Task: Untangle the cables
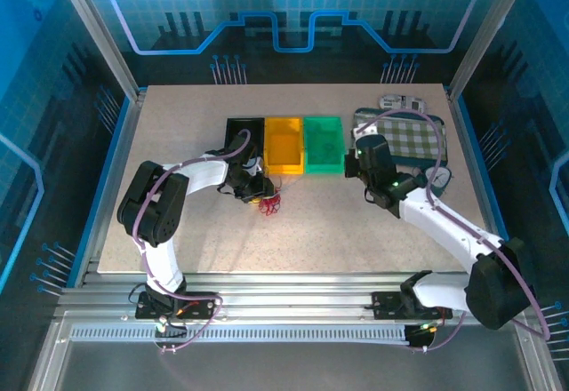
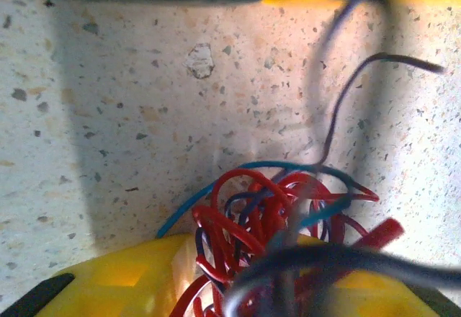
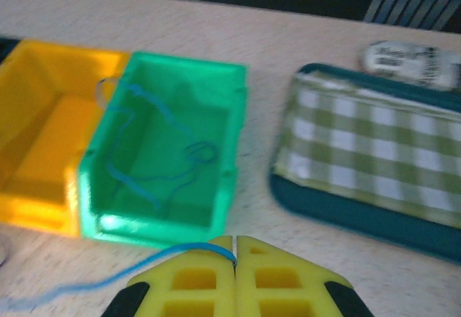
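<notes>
Mid-separation: L jaws part open around cables (image 2: 252, 216), R jaws shut on blue cable (image 3: 144, 264); next prob. needs R to pull it clear & drop in green bin (image 3: 155, 227).

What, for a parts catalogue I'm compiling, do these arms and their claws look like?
The left arm and right arm have white links between bulky black joint housings, with pale purple cables looping alongside. A small green light glows on the right one. The right claw has yellow fingers with square cut-outs and black outer corners; the left claw is yellow too.
</notes>
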You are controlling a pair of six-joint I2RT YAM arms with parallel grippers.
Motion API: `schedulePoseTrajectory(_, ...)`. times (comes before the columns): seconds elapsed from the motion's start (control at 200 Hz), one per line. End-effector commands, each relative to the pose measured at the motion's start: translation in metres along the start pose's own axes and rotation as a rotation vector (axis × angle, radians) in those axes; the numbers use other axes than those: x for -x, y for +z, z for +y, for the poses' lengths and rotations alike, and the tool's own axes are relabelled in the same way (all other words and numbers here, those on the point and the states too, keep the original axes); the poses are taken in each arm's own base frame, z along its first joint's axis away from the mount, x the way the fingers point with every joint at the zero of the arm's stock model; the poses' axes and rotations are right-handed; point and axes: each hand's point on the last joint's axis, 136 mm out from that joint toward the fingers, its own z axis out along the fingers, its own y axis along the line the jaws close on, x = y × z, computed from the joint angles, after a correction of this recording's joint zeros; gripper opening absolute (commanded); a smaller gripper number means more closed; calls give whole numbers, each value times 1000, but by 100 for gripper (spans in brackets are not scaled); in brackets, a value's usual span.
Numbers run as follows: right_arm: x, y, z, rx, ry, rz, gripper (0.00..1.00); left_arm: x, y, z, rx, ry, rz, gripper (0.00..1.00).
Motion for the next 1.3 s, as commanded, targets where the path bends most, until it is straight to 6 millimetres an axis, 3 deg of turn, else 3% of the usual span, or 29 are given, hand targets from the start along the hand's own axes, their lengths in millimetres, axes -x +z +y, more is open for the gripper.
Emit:
schedulePoseTrajectory(0.0,43,-21,-53,-206,123,-127,0,-13,14,37,151,-33,47,36)
schedulePoseTrajectory(0.18,59,-41,-100,-320,181,-194,0,-14,14,39,161,-36,52,43)
schedulePoseTrajectory(0.335,62,-56,-136,-397,218,-217,0,-15,15,40,166,-38,58,47)
schedulePoseTrajectory(0.626,69,-76,-181,-484,279,-255,0,-17,18,49,192,-48,61,46)
schedulePoseTrajectory(0.756,83,-67,-159,-340,232,-257,0,-18,18,42,155,-28,68,34)
schedulePoseTrajectory(0.891,101,-59,-115,-190,141,-265,0,-13,16,28,111,13,41,0)
schedulePoseTrajectory(1.096,141,-66,-51,-79,-4,-336,0,-1,4,5,106,113,-59,0)
schedulePoseTrajectory(1.296,192,-75,-29,-41,-34,-447,0,9,-8,1,136,133,-135,0)
